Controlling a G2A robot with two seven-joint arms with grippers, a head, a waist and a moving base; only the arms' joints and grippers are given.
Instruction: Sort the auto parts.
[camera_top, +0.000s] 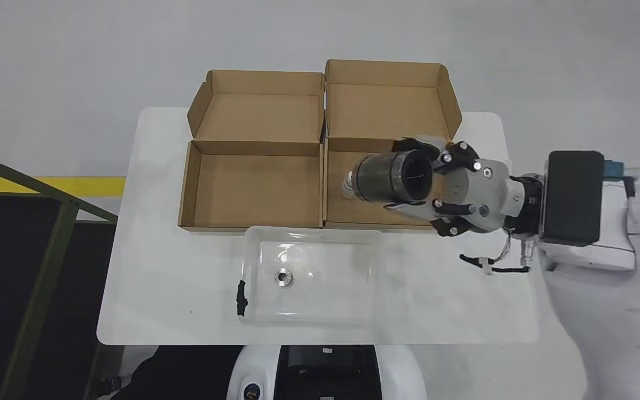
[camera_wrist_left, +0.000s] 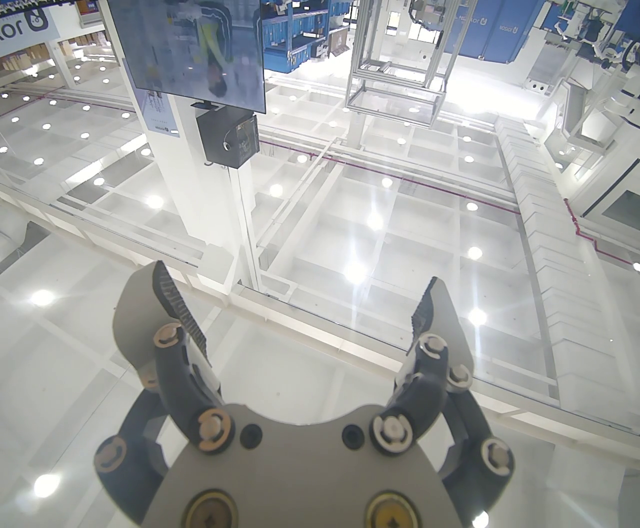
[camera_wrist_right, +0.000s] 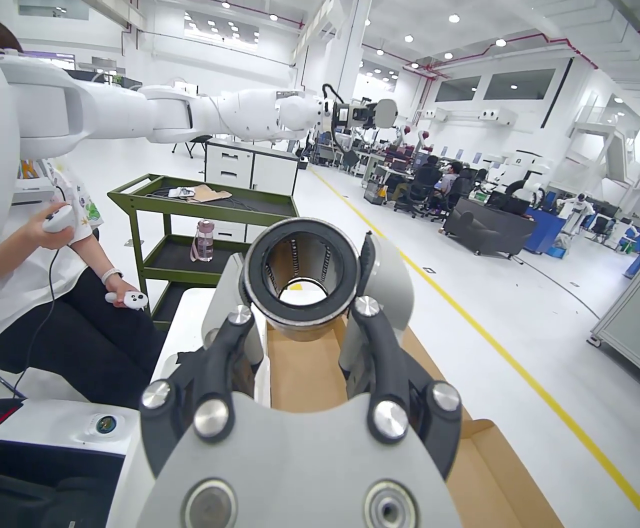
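Note:
My right gripper (camera_top: 412, 178) is shut on a black cylindrical sleeve (camera_top: 388, 176), a hollow metal bearing with black end rings (camera_wrist_right: 302, 277), held on its side high above the right cardboard box (camera_top: 340, 208). In the right wrist view the two fingers (camera_wrist_right: 385, 280) clamp the sleeve's sides over the box's floor (camera_wrist_right: 305, 372). A small round metal part (camera_top: 285, 278) lies in the clear plastic bin (camera_top: 365, 295) at the table's front. My left gripper (camera_wrist_left: 300, 305) is open with nothing between its toothed fingers, raised and pointing at the ceiling.
Two open cardboard boxes stand side by side at the back, the left one (camera_top: 205, 190) with nothing in it. A small black piece (camera_top: 240, 298) clings to the bin's left rim. White table (camera_top: 160, 250) surrounds them. A green cart (camera_wrist_right: 150, 200) stands beside the table.

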